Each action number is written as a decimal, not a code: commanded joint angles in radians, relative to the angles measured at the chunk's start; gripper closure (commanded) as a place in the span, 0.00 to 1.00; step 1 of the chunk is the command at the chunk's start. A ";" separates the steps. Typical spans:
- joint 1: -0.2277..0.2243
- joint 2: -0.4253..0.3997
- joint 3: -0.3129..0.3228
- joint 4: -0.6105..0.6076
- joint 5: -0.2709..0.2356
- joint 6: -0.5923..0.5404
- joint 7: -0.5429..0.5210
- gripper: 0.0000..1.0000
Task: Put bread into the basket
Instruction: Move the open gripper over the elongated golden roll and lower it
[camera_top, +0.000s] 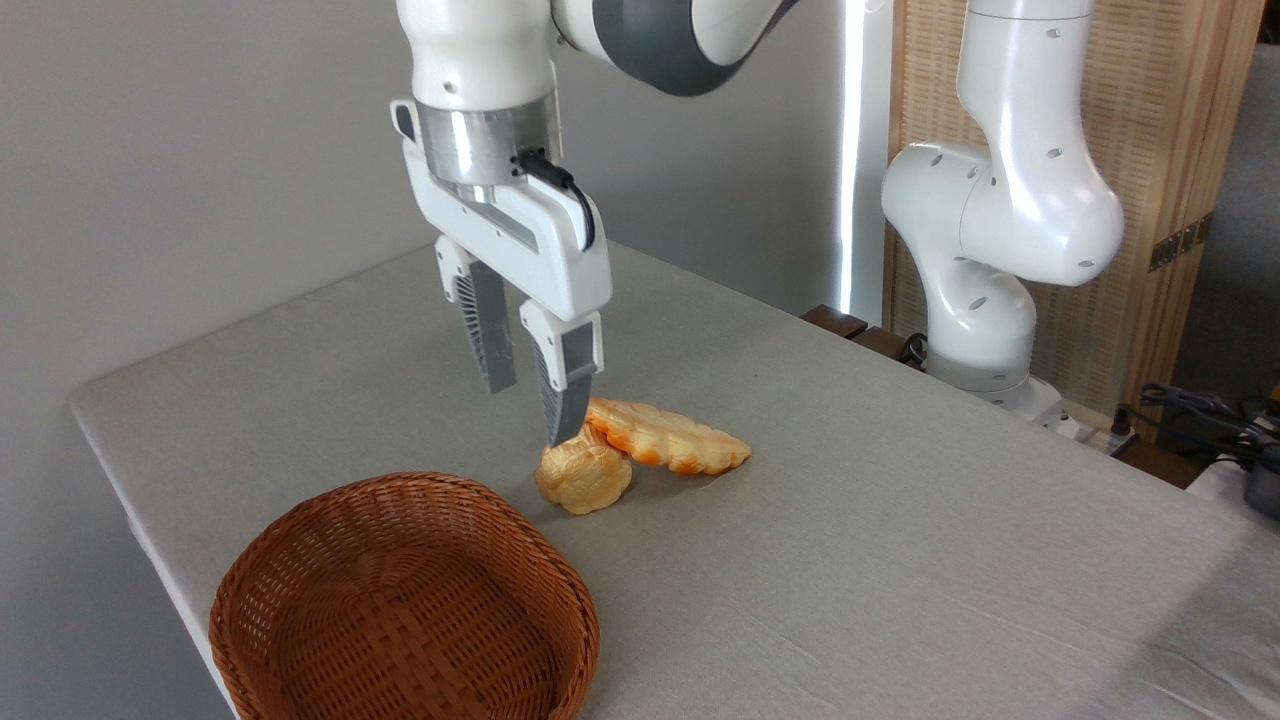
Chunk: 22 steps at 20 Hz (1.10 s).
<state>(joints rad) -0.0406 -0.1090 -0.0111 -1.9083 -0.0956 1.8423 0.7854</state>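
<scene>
A white robot arm reaches down over a grey table (900, 520). Its gripper (530, 405) points downward with the two grey fingers spread apart, holding nothing. The right fingertip hangs well above the table, overlapping in view the spot where two pieces of bread meet. The bread (668, 436), a long, flat, braided loaf with orange-brown edges, lies on the table just right of the fingertips, its left end touching or resting on a small round golden bun (582, 477). The basket (405, 605), round, shallow, reddish-brown wicker, sits empty near the table's front edge, down and left of the loaf, close to the bun.
</scene>
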 joint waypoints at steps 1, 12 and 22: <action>-0.021 -0.072 0.002 -0.087 0.013 -0.008 0.054 0.00; -0.054 -0.221 0.006 -0.308 0.014 -0.066 0.256 0.00; -0.090 -0.155 0.000 -0.341 0.076 -0.005 0.269 0.00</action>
<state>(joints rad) -0.1089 -0.2876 -0.0130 -2.2454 -0.0334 1.7982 1.0393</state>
